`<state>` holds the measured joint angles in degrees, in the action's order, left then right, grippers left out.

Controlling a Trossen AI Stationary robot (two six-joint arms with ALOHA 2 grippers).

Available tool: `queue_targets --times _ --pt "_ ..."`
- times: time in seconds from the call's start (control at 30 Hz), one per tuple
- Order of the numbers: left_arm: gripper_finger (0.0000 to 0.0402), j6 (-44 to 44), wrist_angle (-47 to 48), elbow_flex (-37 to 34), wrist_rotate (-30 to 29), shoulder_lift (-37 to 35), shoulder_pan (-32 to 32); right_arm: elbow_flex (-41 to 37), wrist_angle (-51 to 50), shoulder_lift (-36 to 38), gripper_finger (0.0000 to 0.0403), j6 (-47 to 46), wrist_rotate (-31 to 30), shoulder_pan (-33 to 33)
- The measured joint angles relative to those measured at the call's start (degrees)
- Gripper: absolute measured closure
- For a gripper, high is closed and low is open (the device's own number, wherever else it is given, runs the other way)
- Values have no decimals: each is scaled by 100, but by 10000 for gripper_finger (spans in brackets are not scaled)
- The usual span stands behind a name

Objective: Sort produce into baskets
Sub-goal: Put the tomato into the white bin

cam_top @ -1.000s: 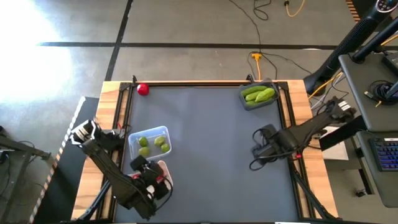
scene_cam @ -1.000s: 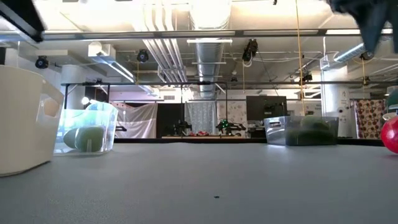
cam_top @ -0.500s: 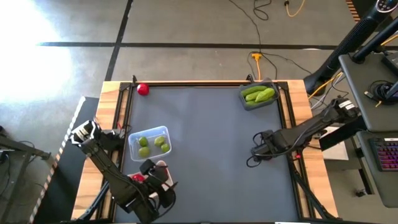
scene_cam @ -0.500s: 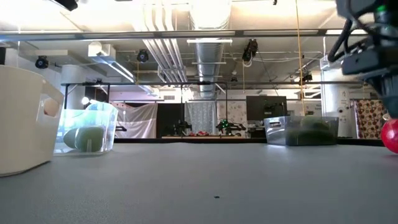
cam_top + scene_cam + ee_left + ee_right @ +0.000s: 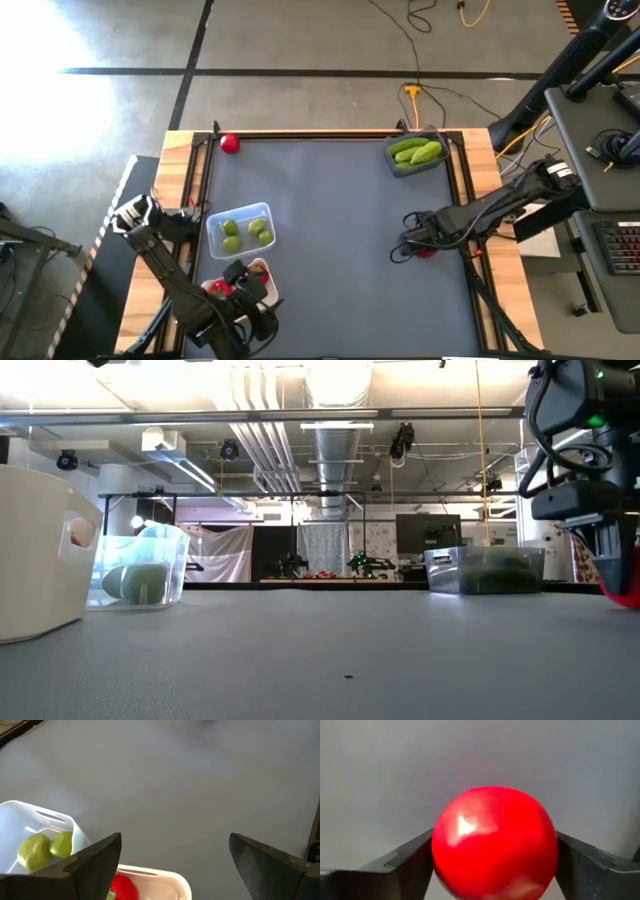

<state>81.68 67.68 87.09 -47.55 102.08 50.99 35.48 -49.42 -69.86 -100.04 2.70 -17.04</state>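
A round red tomato (image 5: pixel 494 842) sits on the dark mat near the table's right edge, and my right gripper (image 5: pixel 418 246) is down over it, one finger on each side. My left gripper (image 5: pixel 175 865) hangs open and empty at the near left, over the cream-white basket (image 5: pixel 258 272), which holds a tomato (image 5: pixel 215 288). The clear basket (image 5: pixel 240 228) beside it holds limes (image 5: pixel 35 851). At the far right, the dark grey basket (image 5: pixel 415 152) holds cucumbers. Another tomato (image 5: pixel 230 143) lies at the far left corner. My right gripper has the tomato between its two fingers, one on each of two opposite sides (image 5: pixel 439 855); no gap shows between the fingers and the tomato. The fingers come from above, pointing down. The tomato's underside (image 5: pixel 628 598) rests on the mat.
The middle of the mat (image 5: pixel 330 220) is bare. Wooden rails (image 5: pixel 200 200) frame the mat on the left and right. In the low view the cream-white basket (image 5: pixel 35 550) and the clear basket (image 5: pixel 140 570) stand at the left.
My right gripper has come down onto the tomato near the table's right edge, and the tomato has stayed on the mat. My left gripper has drawn back a little toward the near edge, uncovering the tomato in the cream-white basket.
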Motion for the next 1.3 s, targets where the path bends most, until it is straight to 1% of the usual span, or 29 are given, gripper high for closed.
queue_targets --times 0.1,0.13,0.23,0.3,0.37,0.43,0.5,0.6,0.67,0.77,0.87,0.97,1.13,1.23,1.3 --pt "50 42 91 -22 2 -24 70 5 139 -23 105 -82 -141 9" --pt "50 43 96 -22 2 -31 90 40 252 -36 109 -24 -245 9" --pt "51 43 127 -38 2 -40 145 373 945 -211 109 361 -662 9" --pt "52 43 125 -61 6 -57 157 736 1399 -472 109 830 -963 9" --pt "52 47 126 -65 -67 -85 150 1183 1710 -948 109 1442 -1201 52" --pt "52 60 123 -65 -267 -97 148 1709 1691 -1577 109 2120 -1210 141" --pt "52 80 108 -66 -400 -98 146 2374 1725 -2281 109 2775 -1105 199" --pt "52 96 32 -66 -348 -98 148 3496 1662 -3249 109 3691 -869 208" --pt "52 203 -48 -66 -218 -98 148 4318 1494 -3786 103 4311 -868 168" --pt "52 411 -169 -66 -89 -90 165 5375 700 -4502 93 4986 -926 151" --pt "52 479 -239 -66 48 -83 207 6135 -13 -5087 85 5657 -1097 157" --pt "52 606 -236 -66 227 -83 213 6632 -167 -5410 69 6109 -1153 138" --pt "52 546 -335 -120 243 -79 153 7127 -497 -5487 26 6291 -1130 93" --pt "51 239 -873 -322 492 -135 39 7375 -940 -5319 14 6482 -1138 10" --pt "51 68 -1381 -583 505 -221 -51 7515 -1278 -5168 11 6571 -1194 -82"
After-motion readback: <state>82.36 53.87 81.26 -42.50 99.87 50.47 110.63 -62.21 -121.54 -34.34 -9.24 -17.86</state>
